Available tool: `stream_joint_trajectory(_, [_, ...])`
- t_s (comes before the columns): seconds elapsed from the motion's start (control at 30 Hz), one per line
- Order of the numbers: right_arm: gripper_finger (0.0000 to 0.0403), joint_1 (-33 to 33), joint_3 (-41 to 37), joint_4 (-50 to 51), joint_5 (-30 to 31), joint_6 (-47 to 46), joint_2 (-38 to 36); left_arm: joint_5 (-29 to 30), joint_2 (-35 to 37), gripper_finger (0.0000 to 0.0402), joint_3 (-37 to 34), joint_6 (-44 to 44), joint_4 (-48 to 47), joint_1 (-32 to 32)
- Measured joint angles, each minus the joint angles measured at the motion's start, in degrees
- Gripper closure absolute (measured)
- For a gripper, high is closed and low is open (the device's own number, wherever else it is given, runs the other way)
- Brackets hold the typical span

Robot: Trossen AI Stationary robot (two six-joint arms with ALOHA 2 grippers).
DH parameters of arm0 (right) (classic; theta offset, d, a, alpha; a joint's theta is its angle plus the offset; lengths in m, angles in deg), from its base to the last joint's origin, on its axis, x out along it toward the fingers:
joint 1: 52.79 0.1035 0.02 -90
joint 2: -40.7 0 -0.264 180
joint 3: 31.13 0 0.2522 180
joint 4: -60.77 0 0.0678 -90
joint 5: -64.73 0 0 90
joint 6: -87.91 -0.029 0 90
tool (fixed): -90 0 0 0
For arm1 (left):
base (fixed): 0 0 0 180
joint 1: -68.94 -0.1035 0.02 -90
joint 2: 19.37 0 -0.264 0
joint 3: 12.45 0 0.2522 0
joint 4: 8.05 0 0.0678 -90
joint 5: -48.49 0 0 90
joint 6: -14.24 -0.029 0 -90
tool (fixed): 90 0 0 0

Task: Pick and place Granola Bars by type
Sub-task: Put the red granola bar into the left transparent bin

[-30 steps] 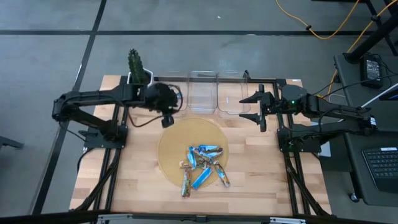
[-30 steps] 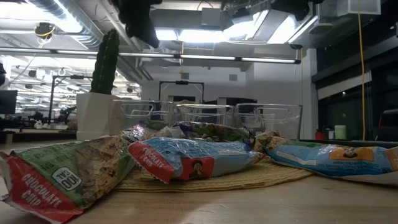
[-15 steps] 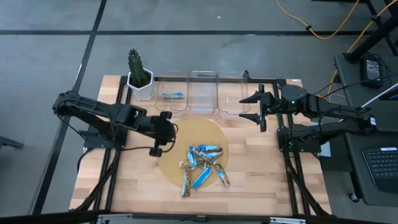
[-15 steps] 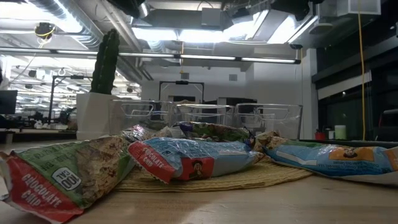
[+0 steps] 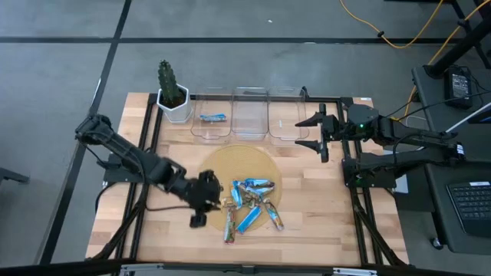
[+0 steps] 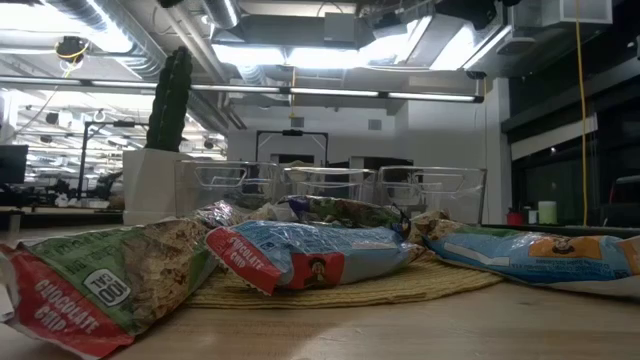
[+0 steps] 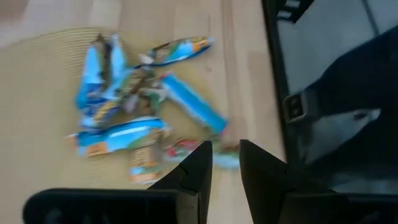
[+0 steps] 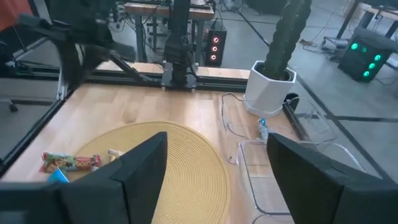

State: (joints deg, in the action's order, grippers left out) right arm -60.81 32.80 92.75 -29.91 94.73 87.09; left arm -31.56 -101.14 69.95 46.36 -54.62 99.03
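The left claw (image 5: 201, 207) hangs low in the lower centre of the high view, just left of the heap of Granola Bars (image 5: 249, 204) on the round woven mat (image 5: 230, 162), and it holds nothing. In the left wrist view its fingers (image 7: 198, 168) stand slightly apart with only a narrow gap between them, and the bars (image 7: 134, 106) lie beyond their tips. One blue bar (image 5: 212, 118) already lies in the leftmost clear bin (image 5: 211, 130), at the upper centre of the high view; the middle bin (image 5: 250, 115) and right bin (image 5: 285, 115) look bare.

The step in hand looks like reaching for the next bar. To do it well, I would widen the gap first, choose a bar at the heap's edge rather than one buried under others, and close across its short width so the shiny wrapper does not slide out. Lifting straight up should keep neighbours from being dragged along. The overlap in the heap is the main risk: two wrappers could come up together.

The right claw (image 5: 321, 135) waits at the right of the bins, its fingers spread wide.

The worktop (image 5: 322, 207) is pale wooden planking, with a potted cactus (image 5: 170, 90) at its upper left. The low view shows an office-like room with ceiling lights and pipes beyond the bins
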Motion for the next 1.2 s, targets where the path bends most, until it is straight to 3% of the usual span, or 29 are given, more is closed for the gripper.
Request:
stream_joint_trajectory(0.17, [0.0126, 0.0, 0.0, 0.0, 0.0, 4.2, 0.0, 5.5, -6.5, 0.0342, 2.7, 10.1, 2.2, 4.0])
stream_joint_trajectory(0.4, [0.0126, 0.0, 0.0, 0.1, 0.0, 10.0, 0.0, 5.2, -18.0, 0.036, 10.6, 21.5, 1.4, 5.7])
stream_joint_trajectory(0.53, [0.0126, 0.0, 0.0, 0.1, 0.0, 11.8, 0.0, 1.6, -22.9, 0.0353, 12.8, 29.4, 1.3, 6.0])
stream_joint_trajectory(0.77, [0.0126, 0.0, 0.0, 0.6, 0.0, 12.1, 0.0, 0.2, -26.2, 0.0288, 13.1, 40.5, 1.2, 6.4])
stream_joint_trajectory(1.0, [0.0126, 0.0, 0.0, 4.0, 0.0, 12.1, 0.0, 2.3, -26.4, 0.0208, 13.1, 44.7, -1.8, 6.2])
stream_joint_trajectory(1.2, [0.0126, 0.0, 0.0, 5.8, 0.0, 12.1, 0.0, 2.4, -27.1, 0.0173, 13.1, 47.0, -4.2, 6.2])
